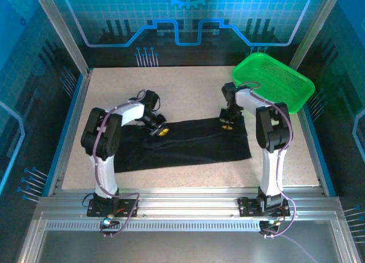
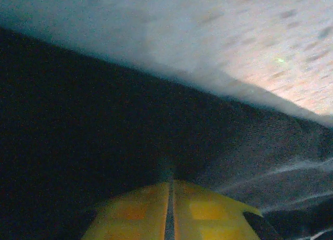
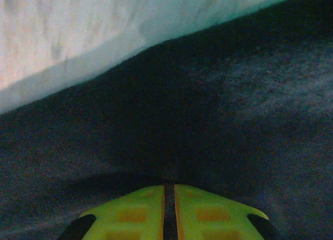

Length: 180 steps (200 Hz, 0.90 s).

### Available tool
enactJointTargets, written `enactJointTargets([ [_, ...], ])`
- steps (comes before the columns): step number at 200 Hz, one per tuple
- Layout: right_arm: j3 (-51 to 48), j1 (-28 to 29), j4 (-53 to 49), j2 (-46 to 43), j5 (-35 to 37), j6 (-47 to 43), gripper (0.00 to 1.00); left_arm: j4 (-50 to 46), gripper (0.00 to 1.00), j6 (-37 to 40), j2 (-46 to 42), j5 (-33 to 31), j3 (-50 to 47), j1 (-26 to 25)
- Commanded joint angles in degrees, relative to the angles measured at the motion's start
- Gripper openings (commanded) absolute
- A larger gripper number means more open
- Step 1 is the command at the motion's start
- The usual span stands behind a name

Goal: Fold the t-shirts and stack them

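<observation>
T-shirt (image 1: 191,142), black, lies flat on the tabletop (image 1: 188,86), its long axis running left to right between the two arms. Its far edge lies just beyond both sets of jaws. The left arm (image 1: 128,112) reaches the far-left stretch and the right arm (image 1: 272,132) the far-right corner. Both wrists pitch down, with the left jaws and right jaws each pressed together, over the cloth inside that edge.

a plain black soft cotton t-shirt (image 1: 188,146) lies as a long flat band across the speckled table (image 1: 188,94), its left end rumpled.
</observation>
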Motion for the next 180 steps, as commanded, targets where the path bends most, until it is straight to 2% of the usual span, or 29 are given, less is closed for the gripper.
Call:
enactJointTargets([
  [1, 5.79, -4.18, -3.49, 6.06, 2.92, -3.98, 0.16, 2.21, 0.18, -2.58, 6.04, 0.39, 5.95, -1.65],
  [26, 12.18, -6.00, -3.79, 7.89, 1.21, -7.30, 0.17, 0.44, 0.32, -1.29, 4.63, -2.85, 11.56, -1.96],
  [57, 9.65, -3.41, 0.29, -0.03, 0.35, -9.81, 0.24, -1.66, 0.45, 3.59, -4.67, -8.84, 8.69, -1.50],
  [73, 4.89, -1.33, 3.16, -6.13, 0.19, -9.75, 0.29, -2.44, 0.46, 8.20, -9.20, -9.64, 4.71, 0.12],
  [88, -0.19, 0.76, 6.57, -11.27, -2.36, -9.75, 0.35, -1.34, 0.46, 14.30, -11.84, -7.55, 0.32, 2.31],
  [110, -5.63, 3.62, 10.19, -15.86, -9.57, -10.13, 0.42, -2.23, 0.44, 25.74, -12.07, -5.92, -1.91, 4.45],
  [130, -8.27, 5.72, 11.38, -18.56, -13.37, -10.00, 0.45, -1.13, 0.44, 32.89, -11.06, -4.99, -3.19, 5.02],
  [153, -9.46, 6.95, 11.54, -20.82, -14.79, -8.95, 0.46, 1.78, 0.44, 36.04, -9.96, -2.18, -4.59, 4.90],
  [180, -9.84, 7.11, 11.51, -22.47, -15.22, -7.90, 0.47, 2.10, 0.43, 37.66, -9.00, -2.09, -5.83, 4.19],
])
